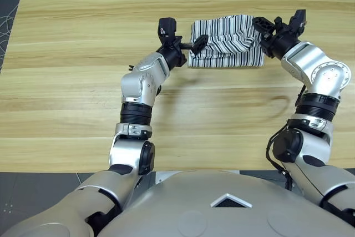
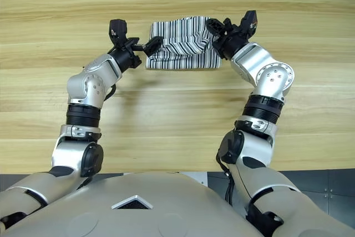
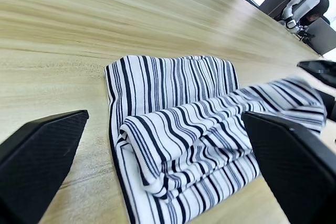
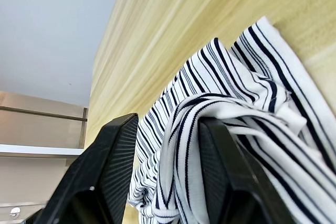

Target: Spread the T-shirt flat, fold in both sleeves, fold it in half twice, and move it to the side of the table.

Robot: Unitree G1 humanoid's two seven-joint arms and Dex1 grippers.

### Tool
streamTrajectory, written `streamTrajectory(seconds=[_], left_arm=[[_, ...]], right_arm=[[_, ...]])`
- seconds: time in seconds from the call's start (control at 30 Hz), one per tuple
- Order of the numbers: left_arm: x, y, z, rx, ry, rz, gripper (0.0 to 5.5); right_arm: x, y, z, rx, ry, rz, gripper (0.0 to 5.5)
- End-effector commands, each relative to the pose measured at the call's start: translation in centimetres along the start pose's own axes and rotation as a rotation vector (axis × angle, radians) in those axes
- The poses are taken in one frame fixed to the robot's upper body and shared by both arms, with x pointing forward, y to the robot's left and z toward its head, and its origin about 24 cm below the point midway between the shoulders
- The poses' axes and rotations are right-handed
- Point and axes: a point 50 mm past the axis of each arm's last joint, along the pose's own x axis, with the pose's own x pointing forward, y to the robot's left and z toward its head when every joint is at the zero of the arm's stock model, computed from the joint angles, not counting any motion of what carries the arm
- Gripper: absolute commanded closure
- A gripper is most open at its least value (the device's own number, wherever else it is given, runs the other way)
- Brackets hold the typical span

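The T-shirt (image 1: 226, 43) lies out toward the far middle of the table (image 1: 83, 54), a compact striped bundle, layers stacked and the top one a bit rumpled; the folding looks done or close to it, so I judge the carry to the side is the step in hand. The left gripper (image 1: 186, 35) sits at the bundle's left edge, its fingers spread wide, nothing between them; the right gripper (image 1: 282, 22) is at the far right corner, fingers (image 4: 113, 166) apart too, a fold of cloth lying against one of them but not pinched.

How to play it from here: each claw should bite through every layer at its own end, low against the wood, not just the loose top ply; both should close before anything lifts. Then both arms travel together, keeping the bundle level and lightly taut; if one side leads, the stack is likely to slide open. A low slide may be safer than a high lift.
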Motion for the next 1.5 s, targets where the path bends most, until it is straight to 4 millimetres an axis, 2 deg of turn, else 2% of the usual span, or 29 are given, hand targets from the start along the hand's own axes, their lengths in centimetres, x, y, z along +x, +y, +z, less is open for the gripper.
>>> streamTrajectory(seconds=[0.03, 0.17, 0.4, 0.47, 0.53, 0.63, 0.8, 0.87, 1.0, 1.07, 1.2, 1.33, 1.5], left_arm=[[-0.4, -1.2, -0.4, 0.147, -0.002, -0.047, 0.02], [-0.8, -2.7, -0.7, 0.292, -0.019, -0.097, 0.02], [-0.9, -3.9, -1.3, 0.413, -0.041, -0.118, 0.02], [-1.2, -5.1, -1.8, 0.529, -0.060, -0.156, 0.02], [-1.5, -6.5, -1.5, 0.643, -0.127, -0.172, 0.02], [-1.5, -6.8, 0.0, 0.819, -0.259, -0.075, 0.02], [-1.6, -8.5, -1.6, 0.999, -0.284, -0.214, 0.02], [-1.6, -9.3, -2.9, 1.030, -0.254, -0.283, 0.02], [-0.9, -8.0, -4.5, 0.940, -0.130, -0.239, 0.02], [-0.7, -7.1, -4.7, 0.833, -0.083, -0.210, 0.42], [-0.2, -6.1, -5.3, 0.731, -0.007, -0.163, 1.09], [0.2, -6.4, -5.7, 0.636, 0.023, -0.181, 1.74], [0.4, -6.8, -6.0, 0.609, 0.038, -0.200, 2.52]], right_arm=[[0.7, -1.0, 0.5, -0.018, -0.014, -0.135, 3.62], [0.9, -1.8, 0.6, -0.039, -0.012, -0.191, 3.62], [0.3, -3.0, 2.5, -0.044, -0.059, -0.268, 3.62], [0.3, -2.8, 2.5, -0.045, -0.058, -0.261, 3.62], [0.5, -2.6, 2.3, -0.045, -0.052, -0.253, 3.62], [0.7, -2.5, 2.1, -0.044, -0.046, -0.245, 3.62], [0.7, -2.1, 2.2, -0.056, -0.054, -0.231, 3.62], [0.6, -1.8, 2.6, -0.091, -0.074, -0.222, 3.62], [-0.1, 0.3, 3.5, -0.294, -0.160, -0.134, 3.62], [-0.8, 1.6, 4.2, -0.414, -0.229, -0.090, 3.62], [-2.2, 4.2, 5.6, -0.637, -0.384, -0.017, 3.62], [-2.4, 5.5, 4.9, -0.751, -0.414, 0.030, 3.62], [-2.0, 5.8, 3.6, -0.802, -0.400, 0.054, 3.62]])
